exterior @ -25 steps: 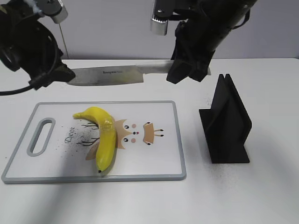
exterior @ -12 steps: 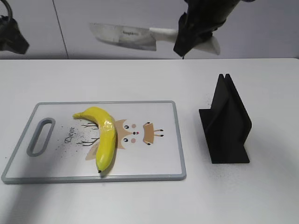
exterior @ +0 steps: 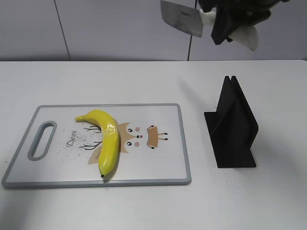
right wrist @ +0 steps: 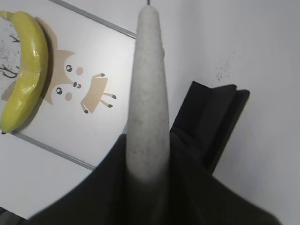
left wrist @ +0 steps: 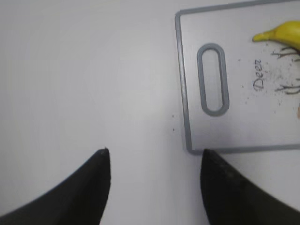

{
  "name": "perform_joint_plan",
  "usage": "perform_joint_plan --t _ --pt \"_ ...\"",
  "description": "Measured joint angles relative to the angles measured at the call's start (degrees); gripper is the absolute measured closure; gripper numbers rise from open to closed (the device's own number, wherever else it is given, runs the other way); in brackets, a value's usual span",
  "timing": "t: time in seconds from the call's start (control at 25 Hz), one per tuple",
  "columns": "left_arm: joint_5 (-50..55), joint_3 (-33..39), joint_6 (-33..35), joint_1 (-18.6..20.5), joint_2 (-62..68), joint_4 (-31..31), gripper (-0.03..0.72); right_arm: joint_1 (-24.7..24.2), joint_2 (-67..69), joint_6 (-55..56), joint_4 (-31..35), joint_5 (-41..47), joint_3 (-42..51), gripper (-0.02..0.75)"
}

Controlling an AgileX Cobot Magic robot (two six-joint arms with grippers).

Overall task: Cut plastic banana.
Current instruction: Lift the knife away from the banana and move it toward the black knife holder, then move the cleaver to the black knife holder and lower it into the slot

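We see the banana lying on the cutting board, far below and left of our right hand, which grips the knife. Our left hand hangs open and empty over the desk.

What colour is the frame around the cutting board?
Grey: the cutting board has a grey rim around a white face, clearest in the exterior view.

Banana on board, stand right.
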Motion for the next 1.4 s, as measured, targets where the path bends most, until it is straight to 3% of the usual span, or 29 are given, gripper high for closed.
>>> perform_joint_plan --t 0.32,0.72,1.08,1.4 --pt "-0.3 17.9 -0.4 0.0 -22.1 -0.5 0.106 -9.3 -14.1 4.2 1.1 -6.6 20.3 0.577" --pt "-1.2 38.9 -0.4 0.0 -51.3 -1.7 0.107 -9.6 -17.5 8.1 2.9 -12.8 32.8 0.577" --pt "-5.1 44.9 -0.4 0.0 -76.9 -1.3 0.108 -9.6 -16.5 9.0 2.7 -14.6 33.1 0.577" --pt "-5.8 45.3 -0.4 0.0 -78.7 -1.0 0.108 -9.6 -14.3 9.0 2.6 -12.4 33.3 0.577"
